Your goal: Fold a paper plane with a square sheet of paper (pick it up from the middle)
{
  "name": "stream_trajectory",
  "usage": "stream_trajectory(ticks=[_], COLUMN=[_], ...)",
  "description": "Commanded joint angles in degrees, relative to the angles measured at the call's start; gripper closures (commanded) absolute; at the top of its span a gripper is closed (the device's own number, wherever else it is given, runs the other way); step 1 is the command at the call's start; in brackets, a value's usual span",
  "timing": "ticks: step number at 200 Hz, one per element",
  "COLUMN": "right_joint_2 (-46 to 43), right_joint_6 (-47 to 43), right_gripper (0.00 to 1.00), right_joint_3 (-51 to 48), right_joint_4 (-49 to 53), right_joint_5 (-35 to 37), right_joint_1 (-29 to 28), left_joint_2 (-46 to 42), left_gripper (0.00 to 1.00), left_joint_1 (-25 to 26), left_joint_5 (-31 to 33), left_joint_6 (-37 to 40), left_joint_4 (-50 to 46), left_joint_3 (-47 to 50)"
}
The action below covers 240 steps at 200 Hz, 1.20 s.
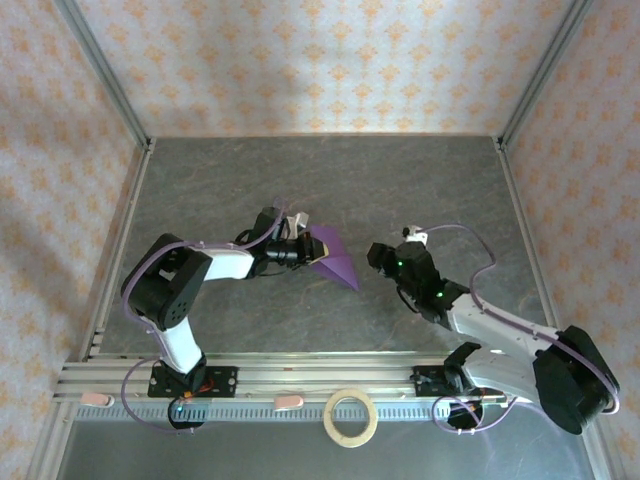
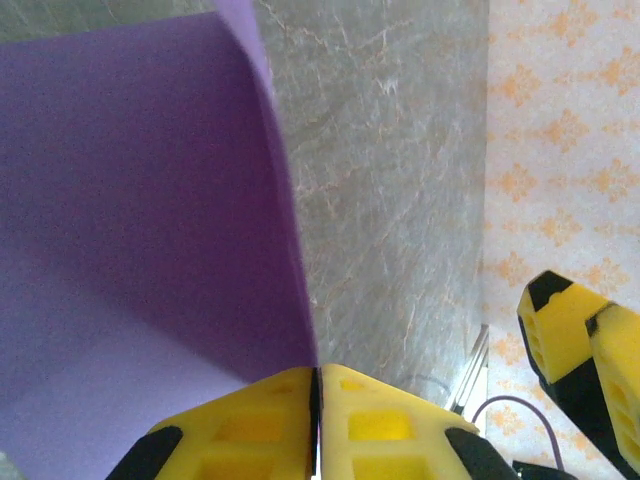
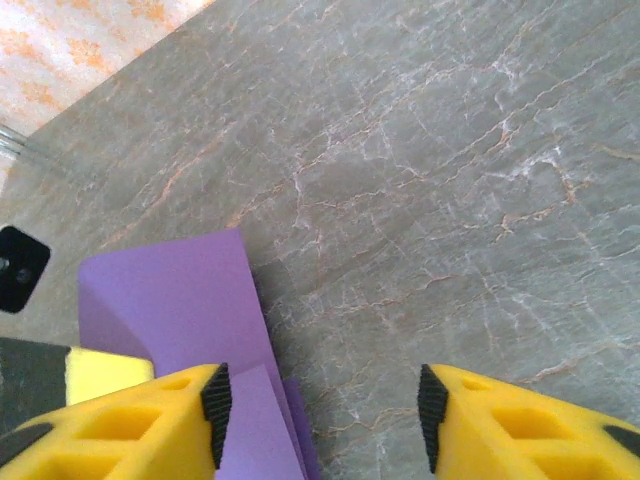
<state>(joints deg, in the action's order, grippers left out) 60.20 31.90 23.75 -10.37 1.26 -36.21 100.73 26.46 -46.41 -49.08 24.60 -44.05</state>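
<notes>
The sheet of paper [image 1: 335,262] was purple, thin and matte, already folded into a slanted wedge with a sharp tip. It was pinched at one edge by the left gripper [image 1: 303,246] and reached from those jaws toward the right gripper [image 1: 379,256], its tip just short of that gripper's fingers.

The left wrist camera gave the grip itself. The two yellow foam-like fingers [image 2: 250,415] were pressed together with the paper's edge [image 2: 140,220] caught in the seam between them. From there the sheet rose as a broad, smooth, slightly bowed plane with one crisp crease.

The right wrist camera showed what the overhead view could not. The right gripper [image 3: 320,400] stood with its jaws wide apart, and mostly bare table showed between them. The paper [image 3: 180,300] reached past its left finger into the view between the jaws, layered flaps overlapping there.

The table [image 1: 420,190] was grey stone-patterned, veined with pale cracks. Pale wallpaper [image 1: 320,60] with orange motifs enclosed it, framed by metal posts. A tan tape ring [image 1: 351,417] lay beyond the aluminium rail [image 1: 300,375], between the two arm bases.
</notes>
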Motion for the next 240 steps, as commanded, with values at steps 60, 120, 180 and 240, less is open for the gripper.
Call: stream_trajectory(ticks=[60, 120, 180, 240], right_joint_2=[8.61, 17.8, 26.34, 29.23], right_joint_6=[-19.83, -36.34, -40.25, -40.82], right_gripper=[0.59, 0.62, 0.64, 0.75], right_joint_3=[-2.59, -0.33, 2.13, 3.6], right_joint_4=[-13.0, -16.01, -18.9, -18.72], right_joint_5=[-6.03, 6.22, 13.87, 14.74], right_joint_1=[-5.31, -15.41, -19.02, -19.49], left_joint_2=[0.26, 1.98, 4.3, 4.92], left_gripper=[0.7, 0.69, 0.74, 0.76], left_joint_1=[-0.73, -1.96, -2.18, -2.31], left_joint_5=[1.9, 3.24, 2.91, 2.38], left_joint_6=[5.28, 12.79, 16.94, 17.18], left_joint_4=[-8.12, -19.42, -24.92, -24.63], left_joint_3=[-4.4, -10.62, -15.64, -16.34])
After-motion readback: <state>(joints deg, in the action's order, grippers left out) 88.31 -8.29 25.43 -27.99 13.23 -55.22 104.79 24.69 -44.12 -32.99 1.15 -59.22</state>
